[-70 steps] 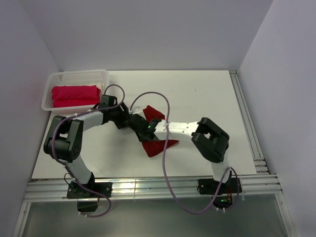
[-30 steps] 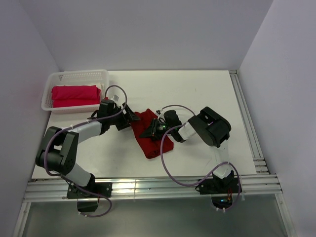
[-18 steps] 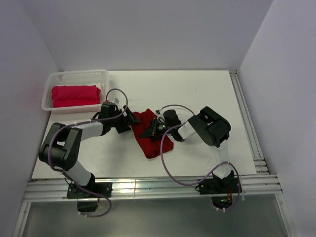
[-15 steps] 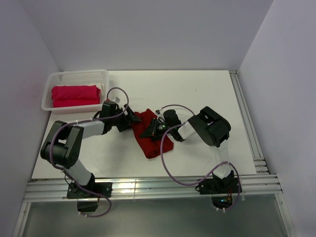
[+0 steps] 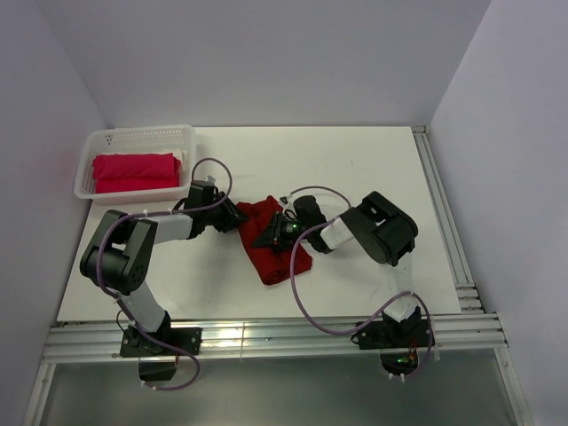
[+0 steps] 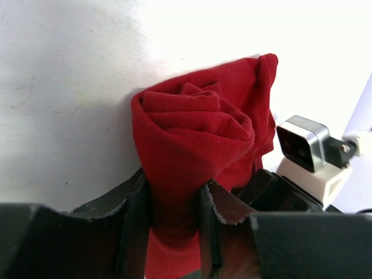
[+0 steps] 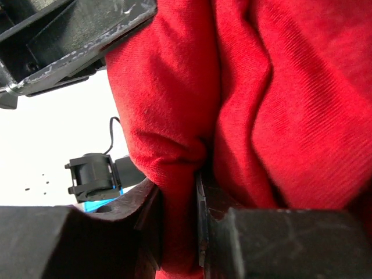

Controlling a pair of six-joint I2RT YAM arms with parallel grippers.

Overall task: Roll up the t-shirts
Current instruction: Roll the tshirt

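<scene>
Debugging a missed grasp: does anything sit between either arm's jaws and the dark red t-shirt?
Nothing visible does. On the left gripper and the right gripper, the jaws are shut directly on the dark red t-shirt, with only its cloth between them.

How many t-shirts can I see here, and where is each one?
2. A dark red t-shirt lies on the table, pinched by the left gripper and the right gripper. A pinkish-red t-shirt lies in the white basket, far left. Others may be hidden beneath it.
</scene>
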